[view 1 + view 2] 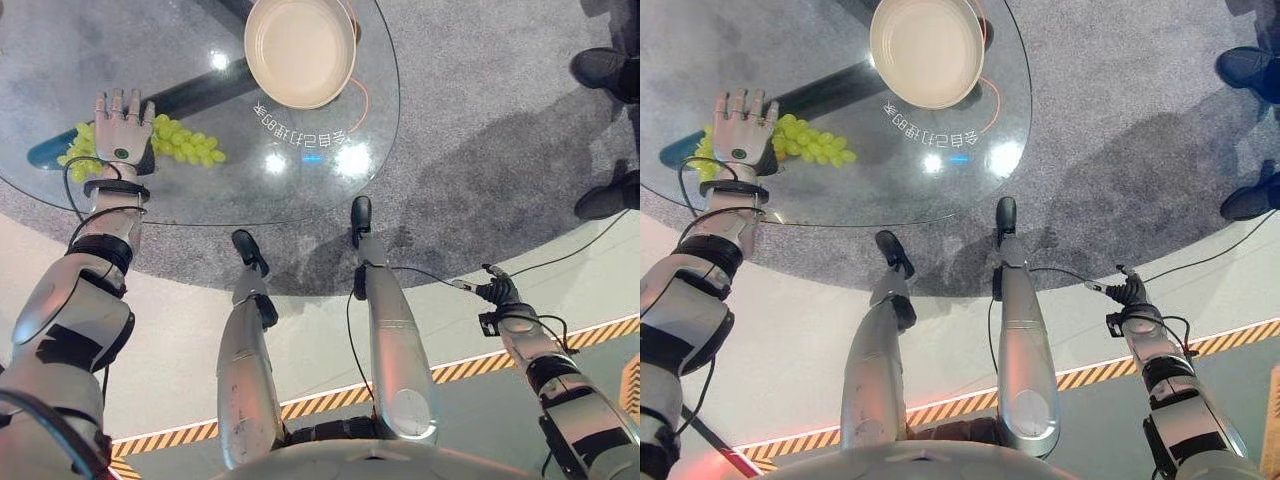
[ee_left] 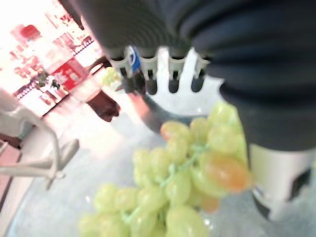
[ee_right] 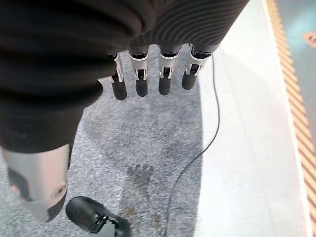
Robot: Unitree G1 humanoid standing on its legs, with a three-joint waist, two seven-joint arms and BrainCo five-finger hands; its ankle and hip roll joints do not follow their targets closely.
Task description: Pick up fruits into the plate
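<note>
A bunch of green grapes [image 1: 185,142] lies on the round glass table [image 1: 300,212] at its left side. My left hand [image 1: 122,130] hovers flat over the bunch's left part, fingers straight and open. In the left wrist view the grapes [image 2: 173,187] sit just under the palm, between the fingers [image 2: 152,74] and the thumb. A cream plate [image 1: 300,50] with nothing in it stands at the table's far middle, right of the grapes. My right hand [image 1: 500,293] hangs low beside me over the floor, its fingers [image 3: 141,79] straight and holding nothing.
A dark table base [image 1: 200,90] shows through the glass between grapes and plate. A person's black shoes [image 1: 605,70] stand on the grey carpet at the far right. Yellow-black tape [image 1: 470,370] runs across the floor close to me.
</note>
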